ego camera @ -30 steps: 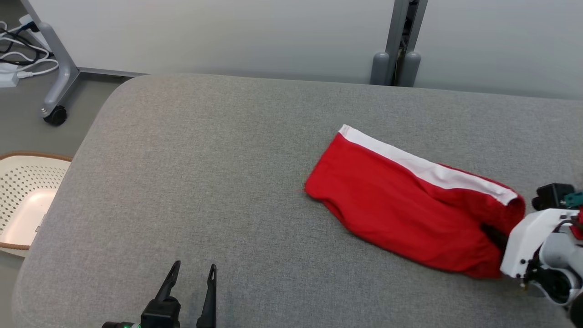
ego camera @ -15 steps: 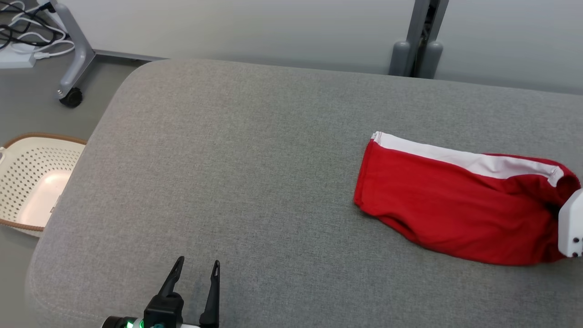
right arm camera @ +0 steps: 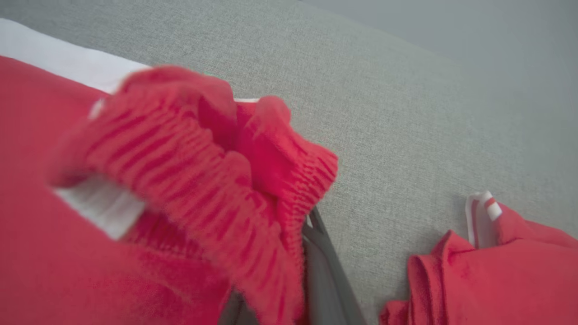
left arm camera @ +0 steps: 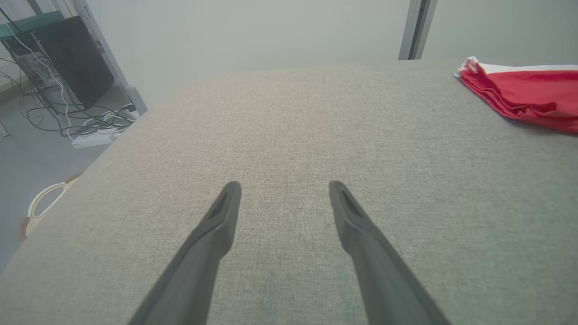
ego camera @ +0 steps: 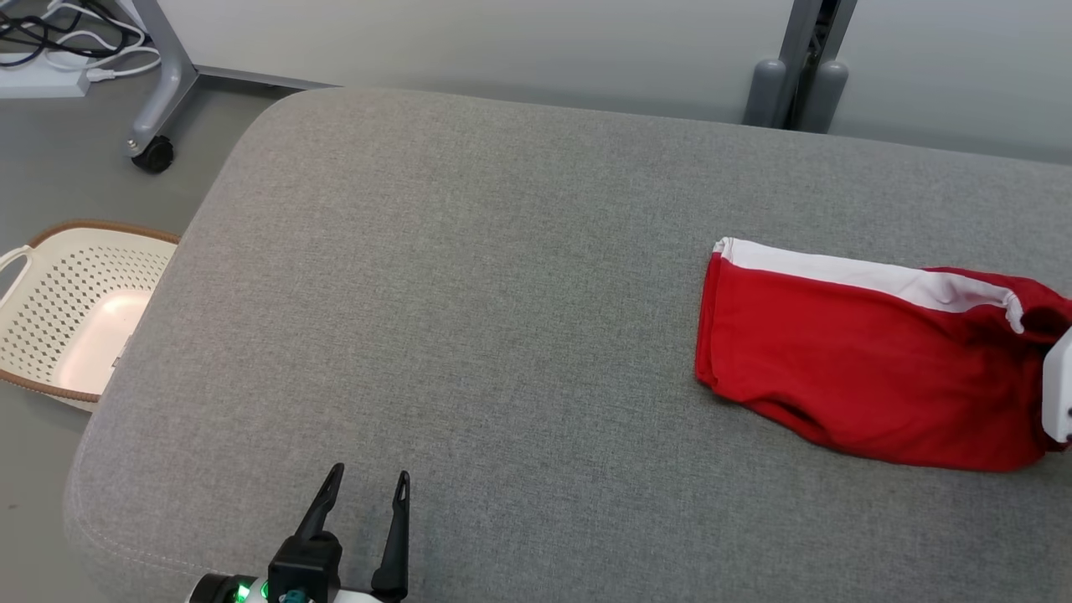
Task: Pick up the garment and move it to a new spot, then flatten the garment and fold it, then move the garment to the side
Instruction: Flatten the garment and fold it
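**Red garment pinched at its waistband, far right of the cushion**

From my seat, the garment (ego camera: 863,368) is bright red cloth with one white stripe running along its far edge. It looks folded over into a rough oblong, and the near edge shows doubled layers. The end toward the middle of the grey cushion (ego camera: 502,293) is cut straight. The other end is a gathered, ribbed elastic band, bunched and lifted a little off the fabric below it. A white tab shows just under that band in the right wrist view.

It lies on the right part of the cushion, reaching the right edge of the head view, with its length running across my view.

My right gripper (right arm camera: 309,221) is clenched on the elastic band. The red ribbing drapes over both grey fingers (right arm camera: 327,280) and hides their tips, and I see only a sliver of the white casing in the head view, touching the bunched end. A second heap of red cloth (right arm camera: 496,271) with a white edge sits just beside those fingers, apart from the band. I cannot tell whether it belongs to the same piece.

My left gripper (ego camera: 371,473) hangs low over the near left of the cushion, fingers spread wide with nothing between them. The garment is well apart from it, off to the right. A cream basket (ego camera: 75,318) stands on the floor to the left.
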Motion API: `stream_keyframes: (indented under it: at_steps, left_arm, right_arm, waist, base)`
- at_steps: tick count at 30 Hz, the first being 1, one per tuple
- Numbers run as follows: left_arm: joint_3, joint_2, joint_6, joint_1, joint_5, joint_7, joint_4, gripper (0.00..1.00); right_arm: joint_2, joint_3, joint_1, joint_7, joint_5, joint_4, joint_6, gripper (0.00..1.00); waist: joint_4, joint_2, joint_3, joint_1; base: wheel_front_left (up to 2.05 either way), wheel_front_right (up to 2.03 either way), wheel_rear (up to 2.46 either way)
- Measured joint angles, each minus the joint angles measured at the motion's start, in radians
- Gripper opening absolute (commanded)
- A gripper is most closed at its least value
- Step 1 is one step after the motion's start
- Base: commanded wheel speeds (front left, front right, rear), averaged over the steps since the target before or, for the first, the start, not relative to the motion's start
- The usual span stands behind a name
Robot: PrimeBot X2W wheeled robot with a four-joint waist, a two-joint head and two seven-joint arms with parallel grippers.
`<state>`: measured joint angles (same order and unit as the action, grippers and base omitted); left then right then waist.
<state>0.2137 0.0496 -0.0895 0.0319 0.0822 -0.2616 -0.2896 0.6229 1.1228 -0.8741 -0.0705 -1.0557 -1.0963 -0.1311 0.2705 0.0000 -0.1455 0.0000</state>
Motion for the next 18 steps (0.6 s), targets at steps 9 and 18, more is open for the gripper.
stream_keyframes:
  at_steps: [9,18]
  left_arm:
    - [0.000,0.000,-0.003,0.003,0.001,0.000,-0.010,1.00]
    - [0.018,0.000,-0.004,0.025,0.014,0.000,-0.029,1.00]
  right_arm:
    - [-0.058,0.002,0.005,-0.081,-0.101,0.044,0.000,0.00]
    - [-0.102,-0.022,0.025,-0.132,-0.221,0.080,0.000,0.00]
  waist:
    - [-0.003,0.0000,0.038,0.0000]
    - [0.001,0.0000,0.089,0.0000]
  base:
    - [0.00,0.00,0.00]
    - [0.00,0.00,0.00]
